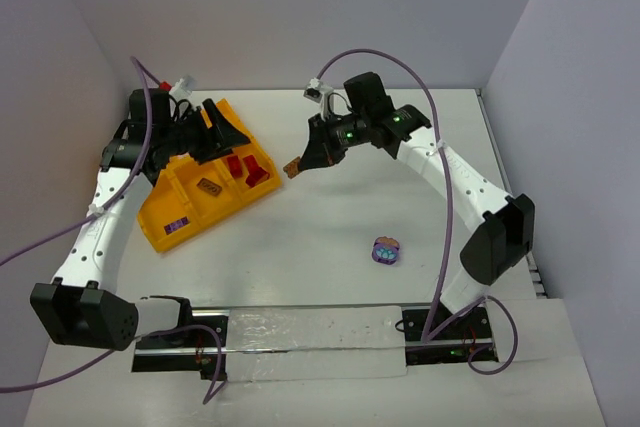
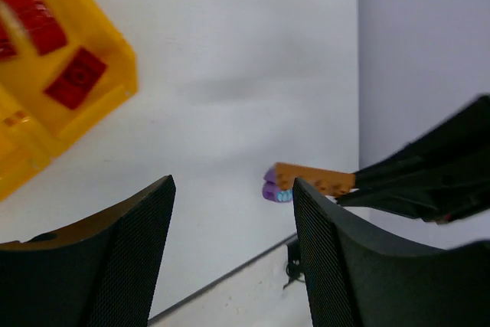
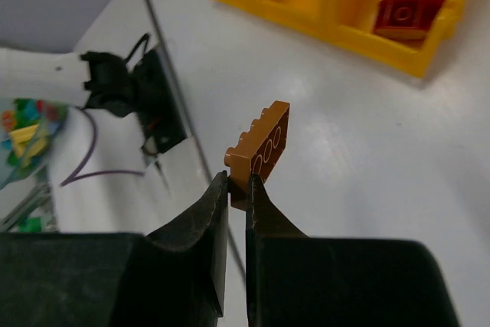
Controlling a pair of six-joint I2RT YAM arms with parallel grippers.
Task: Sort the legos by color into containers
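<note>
Right wrist view: right jaws pinched tight on one orange brick (image 3: 260,147). Left jaws: parted wide, empty, near yellow tray (image 2: 126,76) holding red bricks (image 2: 75,78).

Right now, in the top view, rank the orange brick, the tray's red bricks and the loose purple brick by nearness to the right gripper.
1. Orange brick: held in the right gripper.
2. Red bricks: leftward, in the tray.
3. Purple brick: loose on the table, rightward.

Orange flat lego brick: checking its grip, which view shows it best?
Right wrist view: the orange flat lego brick, close up, one end pinched in shut jaws. Top view shows a speck; left wrist view, its edge.
</note>
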